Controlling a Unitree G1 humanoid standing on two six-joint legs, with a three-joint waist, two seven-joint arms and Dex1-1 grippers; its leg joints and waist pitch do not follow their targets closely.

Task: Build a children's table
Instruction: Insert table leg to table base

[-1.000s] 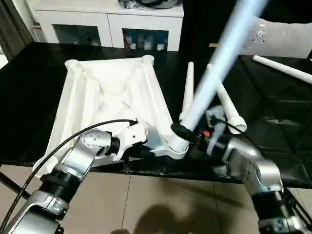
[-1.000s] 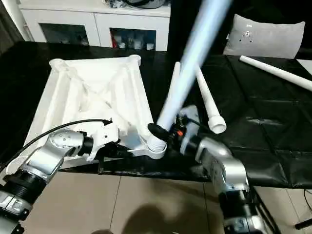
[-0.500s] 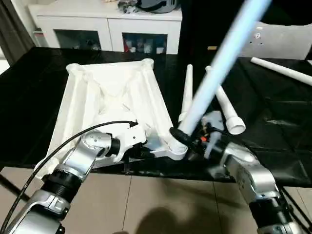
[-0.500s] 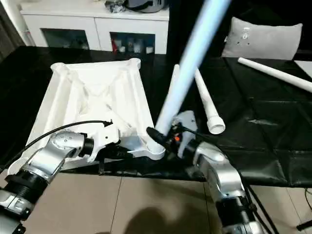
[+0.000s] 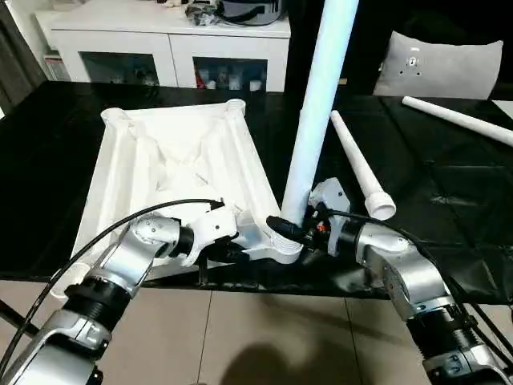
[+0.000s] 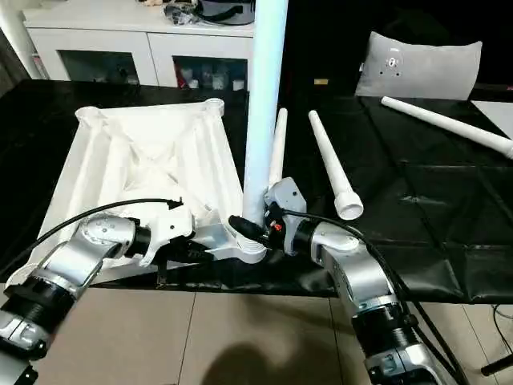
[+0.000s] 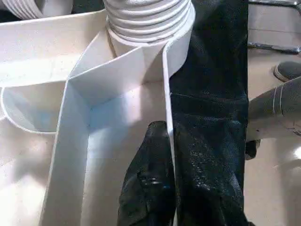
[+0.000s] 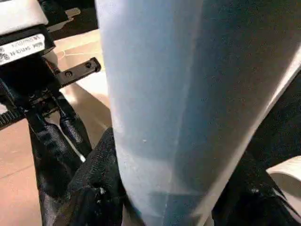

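- The children's table, a small white plastic rectangular top with diagonal ribs, lay upside down on the black table surface, toward the left of the scene, its near edge close to the black surface's near edge.
- At the top's near edge, the left gripper was clenched on the thin white rim wall, one black finger on each side of it, just left of the near right corner socket; it appeared to be steadying the top.
- In that socket stood a long round tapered white plastic leg, ribbed thick end down, its long axis close to upright and running out of the head view's top edge.
- Just right of the socket, the right gripper grasped the leg low on its shaft, directly above the ribbed end, black fingers on either side.
- The relation the next move seemed to turn on: the leg's axis lined up over the socket directly below the right gripper, so pressing or twisting along that axis would likely seat it. The right arm held the leg; the left was nearer the top's rim.
- Right of the standing leg, two more tapered white legs lay on the black surface, thin ends pointing away.
- At the far right, a fourth white leg lay at a slant, well apart from the top.
- Beyond the black surface stood a white cabinet with glass doors.
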